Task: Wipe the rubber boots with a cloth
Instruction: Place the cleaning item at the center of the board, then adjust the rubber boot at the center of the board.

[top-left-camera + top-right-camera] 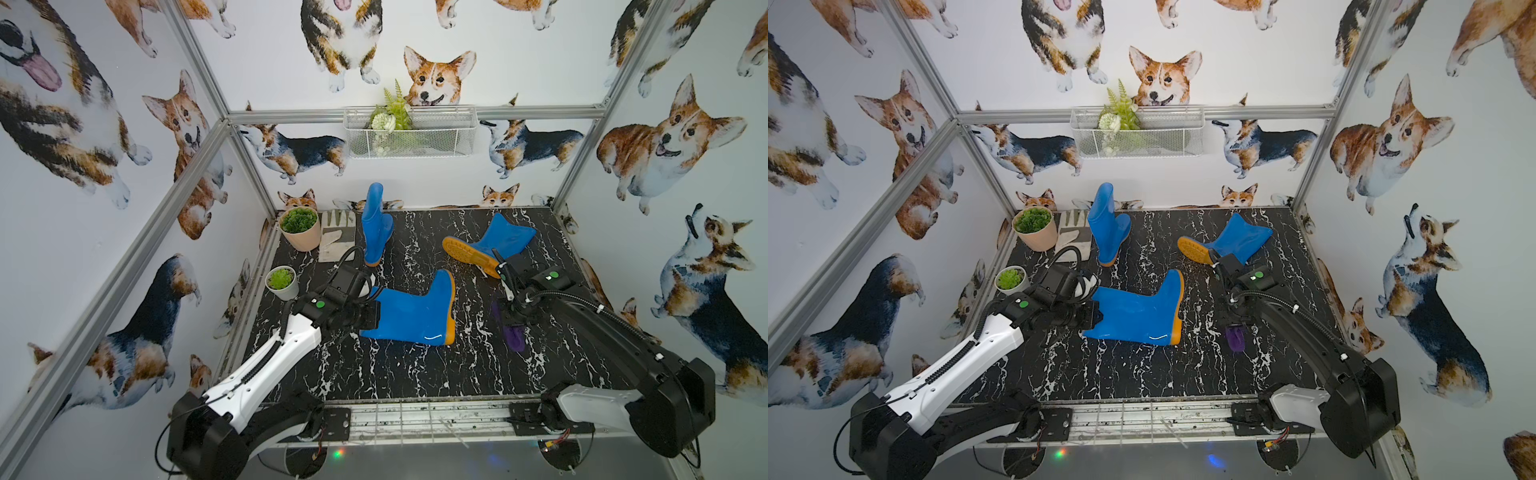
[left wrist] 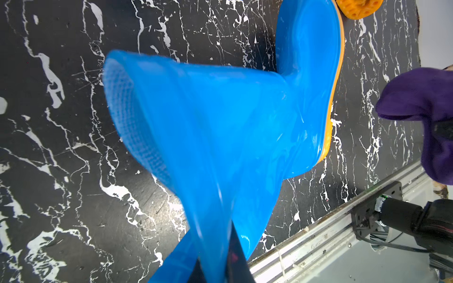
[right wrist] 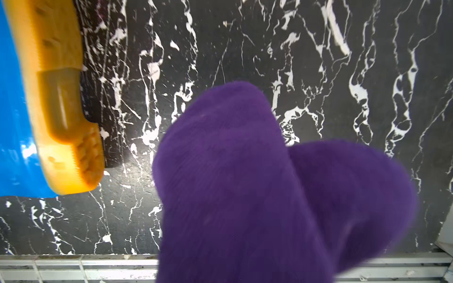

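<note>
The left gripper [image 1: 376,313] is pinching, with its jaws closed narrow, the top rim of a glossy bright-blue rubber boot [image 1: 411,316] with an orange-yellow sole. This boot is lying on its side in the middle of the black white-veined marble tabletop [image 1: 415,382]. Its long axis is running from this gripper across toward the right arm, so the sole is facing the right gripper [image 1: 513,318]. A soft dark-purple cloth [image 1: 515,336] is hanging at the right gripper, near the heel end of the sole but apart from it. The fabric is hiding the jaws, so I cannot tell how wide they are standing. In my judgement the wipe is needing a sideways travel of the right arm, which is nearer, toward the boot.
</note>
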